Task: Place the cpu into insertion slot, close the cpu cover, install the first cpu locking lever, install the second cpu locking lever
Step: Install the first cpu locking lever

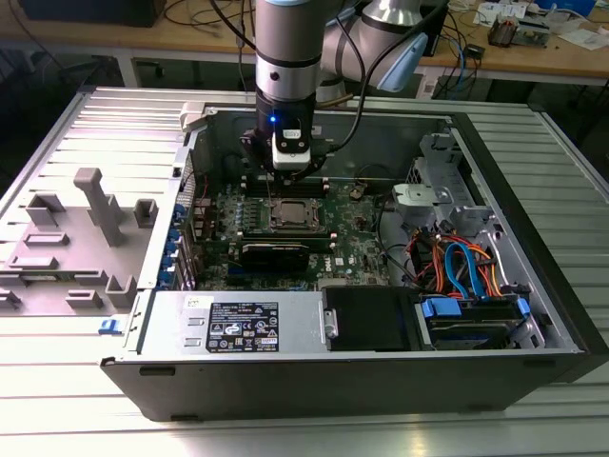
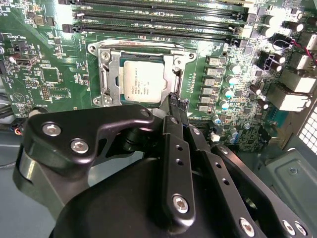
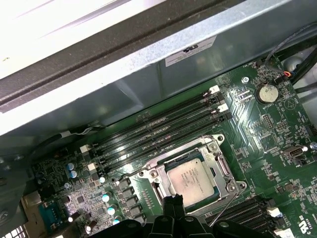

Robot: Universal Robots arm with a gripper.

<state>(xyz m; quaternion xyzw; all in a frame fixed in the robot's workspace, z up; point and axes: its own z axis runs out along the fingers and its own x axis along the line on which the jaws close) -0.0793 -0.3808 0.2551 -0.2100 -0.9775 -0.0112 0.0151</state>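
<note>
Exterior view is showing the arm (image 1: pixel 288 57) reaching straight down into the open computer case (image 1: pixel 285 381), and the gripper (image 1: pixel 284 179) is hanging just above the insertion slot (image 1: pixel 290 215) on the green circuit board (image 1: pixel 357 238). On the exterior view's left, grey plastic fixtures (image 1: pixel 95 205) are standing on the table, close beside the case.

In both wrist views the cpu (image 2: pixel 143 82) (image 3: pixel 190 176) is lying flat inside the insertion slot (image 2: pixel 100 49) (image 3: pixel 238 186). The cpu cover (image 2: pixel 115 74) (image 3: pixel 221 167) is lying down around it, so its silver top is showing through the window. The long black memory slots (image 2: pixel 148 20) (image 3: pixel 158 134) are running just beside the socket.

The gripper (image 2: pixel 172 97) (image 3: pixel 173 202) is pointing at one edge of the socket. Its two black fingers (image 2: pixel 174 148) are pressed together at the tips, and nothing is sitting between them. In the first wrist view a thin silver lever rod (image 3: pixel 229 207) is running slantwise from the socket's corner, near the gripper.
</note>
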